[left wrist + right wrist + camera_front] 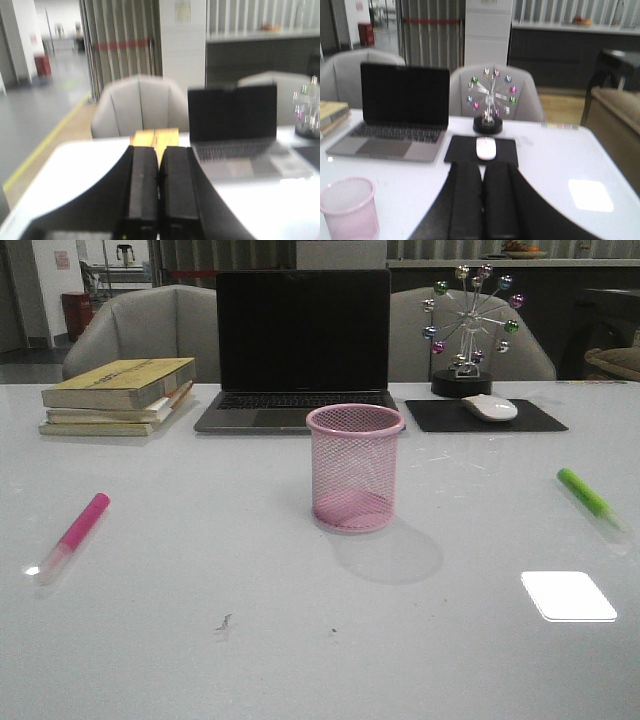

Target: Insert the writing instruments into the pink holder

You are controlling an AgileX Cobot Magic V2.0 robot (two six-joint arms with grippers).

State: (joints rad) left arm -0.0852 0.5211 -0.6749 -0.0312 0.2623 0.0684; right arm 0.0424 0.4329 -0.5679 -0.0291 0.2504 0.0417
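Left fingers (159,192) slightly apart, seemingly holding nothing; right fingers (481,200) likewise, clear of pink holder (348,206).

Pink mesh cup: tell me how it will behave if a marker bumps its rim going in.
The pink mesh cup stands empty and is open wire, so it is probably light and may slide on the glossy table. It looks about as wide as tall, so it should slide before it tips. The mesh is likely stiff enough not to dent.
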